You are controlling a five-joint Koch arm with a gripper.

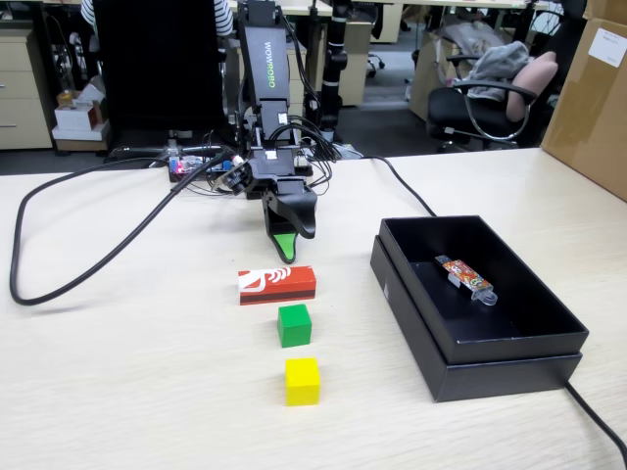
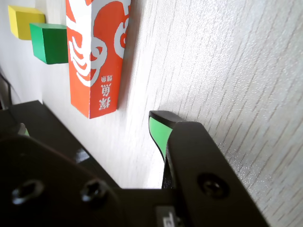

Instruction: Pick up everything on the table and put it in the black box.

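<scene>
Three small blocks are lying in a short line on the wide, light beige wood-grain tabletop (image 1: 118, 392) in front of your arm. Nearest the arm in the fixed view, the red oblong block with a white logo (image 1: 277, 285) is lying on its long side. Just in front of it, the green cube (image 1: 294, 325) is sitting, and a little nearer the camera the yellow cube (image 1: 302, 381) is sitting apart from it. None of the three is touching another.

Your black gripper (image 1: 284, 247) with its green-padded tip is pointing down at the tabletop just behind the red oblong block, close to it but not touching. It is holding nothing. Only one green tip (image 2: 158, 130) is showing clearly in the wrist view, so you cannot tell how far the jaws are standing apart.

To the right in the fixed view, the shallow rectangular matte black cardboard box with a stepped outer rim (image 1: 411, 313) is resting on the tabletop, well apart from the blocks. Inside it, a small orange-patterned packet with a clear end (image 1: 466, 277) is lying on the floor of the box. A thick black cable (image 1: 59, 294) is looping across the tabletop on the left.
</scene>
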